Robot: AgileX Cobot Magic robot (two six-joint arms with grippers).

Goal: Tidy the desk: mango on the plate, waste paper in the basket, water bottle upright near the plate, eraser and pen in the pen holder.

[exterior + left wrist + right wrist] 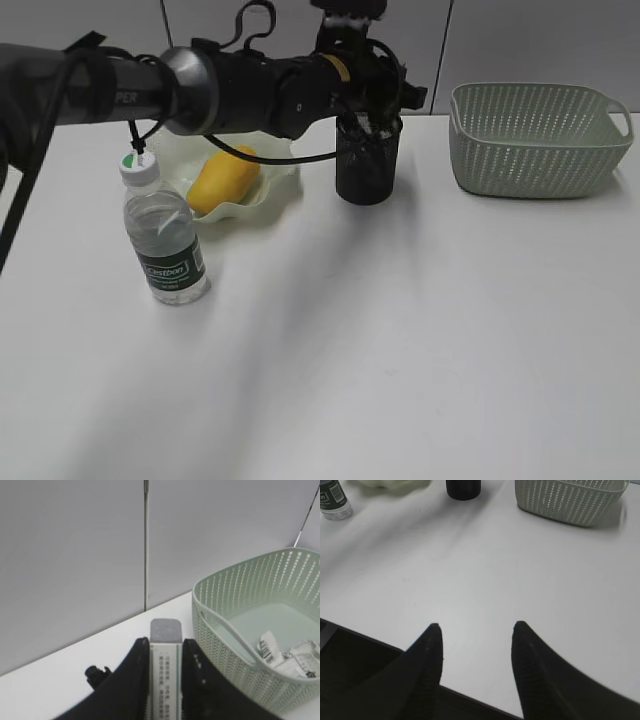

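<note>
My left gripper [166,642] is shut on the eraser [165,670], a white printed block with a grey end. In the exterior view this gripper [372,118] hangs at the mouth of the black mesh pen holder [367,165]. The mango [223,180] lies on the pale green plate [275,188]. The water bottle [165,240] stands upright in front of the plate. Waste paper [285,655] lies inside the basket [220,630]. My right gripper [478,627] is open over the desk [485,565] near its front edge. I cannot make out the pen.
The left arm [230,90] stretches from the left across the back of the desk, above the plate. The basket [535,140] stands at the back right. A grey panelled wall [75,555] rises just behind the desk's far edge.
</note>
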